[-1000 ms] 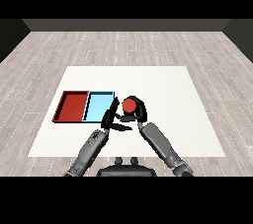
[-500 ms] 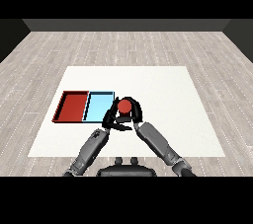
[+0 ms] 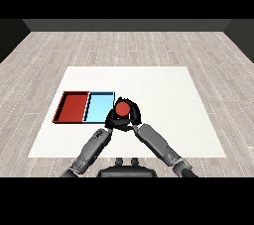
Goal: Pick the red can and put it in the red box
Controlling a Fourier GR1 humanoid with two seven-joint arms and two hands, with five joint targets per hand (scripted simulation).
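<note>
Curling round the can (image 3: 122, 108), right hand (image 3: 133, 116) grips it, left hand (image 3: 112, 120) just beside it, fingers unclear, blue tray (image 3: 99, 107) at its left, red tray (image 3: 73, 107) beyond

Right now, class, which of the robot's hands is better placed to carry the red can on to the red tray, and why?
The left hand: it is on the trays' side of the red can, just right of the light blue tray. The left hand sits beside the can, holding nothing visible. The red tray lies further left.
</note>
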